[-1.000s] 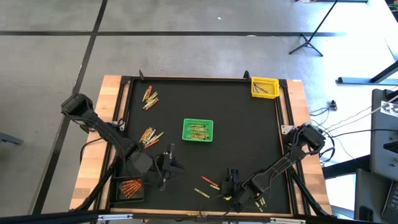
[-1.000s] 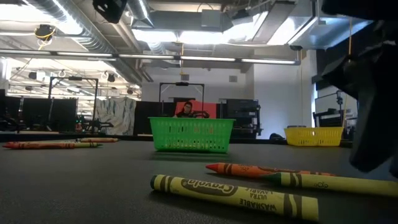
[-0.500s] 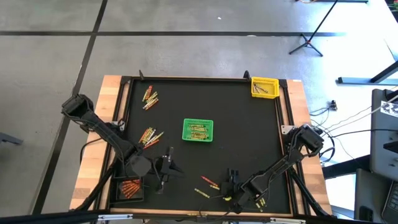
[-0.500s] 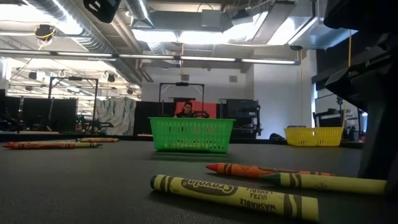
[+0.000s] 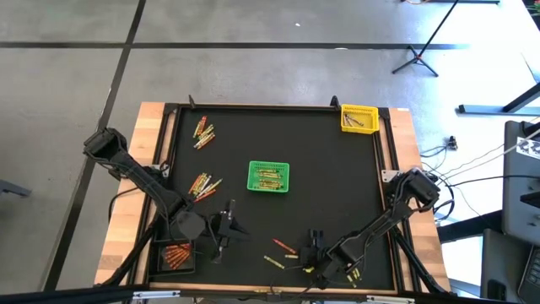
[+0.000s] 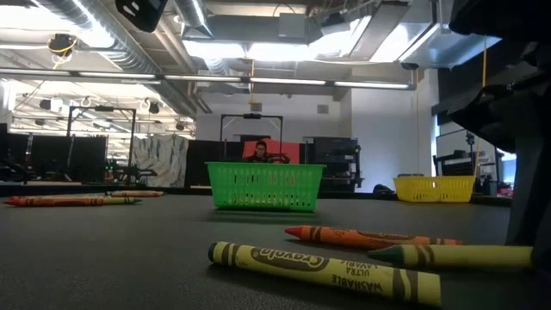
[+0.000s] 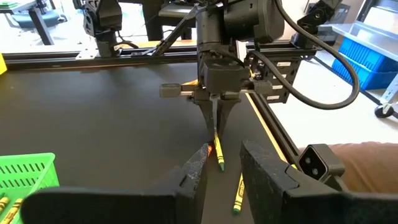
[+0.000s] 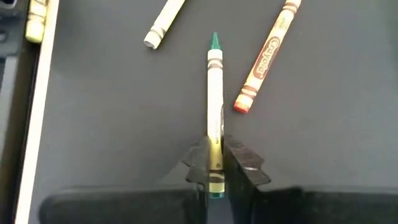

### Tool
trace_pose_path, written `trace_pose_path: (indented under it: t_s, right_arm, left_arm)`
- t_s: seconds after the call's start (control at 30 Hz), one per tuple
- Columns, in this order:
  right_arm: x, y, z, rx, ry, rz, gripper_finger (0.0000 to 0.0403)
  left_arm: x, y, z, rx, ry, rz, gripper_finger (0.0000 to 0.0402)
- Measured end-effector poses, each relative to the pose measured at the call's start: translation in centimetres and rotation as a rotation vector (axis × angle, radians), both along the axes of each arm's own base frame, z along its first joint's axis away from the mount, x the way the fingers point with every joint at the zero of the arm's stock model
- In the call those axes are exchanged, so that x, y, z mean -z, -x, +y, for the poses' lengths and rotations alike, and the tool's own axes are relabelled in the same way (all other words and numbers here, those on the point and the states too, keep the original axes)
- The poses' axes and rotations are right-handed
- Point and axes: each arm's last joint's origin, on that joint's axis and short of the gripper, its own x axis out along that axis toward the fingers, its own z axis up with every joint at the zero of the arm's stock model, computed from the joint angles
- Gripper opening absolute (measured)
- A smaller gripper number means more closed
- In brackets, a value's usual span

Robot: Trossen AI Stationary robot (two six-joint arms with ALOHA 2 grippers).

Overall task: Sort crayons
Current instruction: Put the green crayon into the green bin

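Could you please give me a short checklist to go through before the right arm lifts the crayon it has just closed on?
1. Right tool shut on the green-tipped crayon: ok.
2. Grip position: at the crayon's rear end, not its middle: not ok.
3. Orange crayon apart from the held one: ok.
4. Green basket unobstructed, with crayons already inside: ok.
5. Left tool waiting apart, near the black basket: ok.
6. Crayon off the mat: cannot tell.

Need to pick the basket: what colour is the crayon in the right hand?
Green tip, yellow-green wrapper on the crayon; right wrist view shows it best.
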Motion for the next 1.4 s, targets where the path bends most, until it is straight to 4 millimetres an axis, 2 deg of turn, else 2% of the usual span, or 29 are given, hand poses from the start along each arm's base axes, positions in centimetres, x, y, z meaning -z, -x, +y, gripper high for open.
trace_pose_path:
  t_s: [0.23, 0.47, 0.63, 0.93, 1.27, 1.4]
  right_arm:
    - [-3.8, -0.8, -0.1, -0.085, 0.019, -0.069, 0.0017]
    - [-7.0, -2.8, -2.5, -0.095, 0.137, -0.083, 0.0020]
    - [-7.8, -4.9, -5.5, -0.095, 0.230, -0.075, 0.0021]
    - [-7.8, -8.2, -12.3, -0.039, 0.327, -0.038, 0.0021]
    - [-7.8, -10.0, -19.2, 0.050, 0.328, 0.001, 0.0021]
    - [-7.5, -10.8, -21.8, 0.056, 0.256, -0.003, 0.0021]
  left_arm:
    - [0.0, 0.0, 0.0, -0.001, 0.000, -0.001, 0.0080]
    - [0.0, 0.0, 0.1, -0.018, -0.014, -0.004, 0.0080]
    - [0.0, -0.2, 0.4, -0.020, -0.072, -0.013, 0.0080]
    - [0.2, -0.6, 1.1, -0.035, -0.108, 0.008, 0.0080]
    - [0.4, -0.4, 0.9, 0.026, -0.188, 0.014, 0.0080]
    - [0.4, -0.4, 0.9, 0.029, -0.194, 0.013, 0.0080]
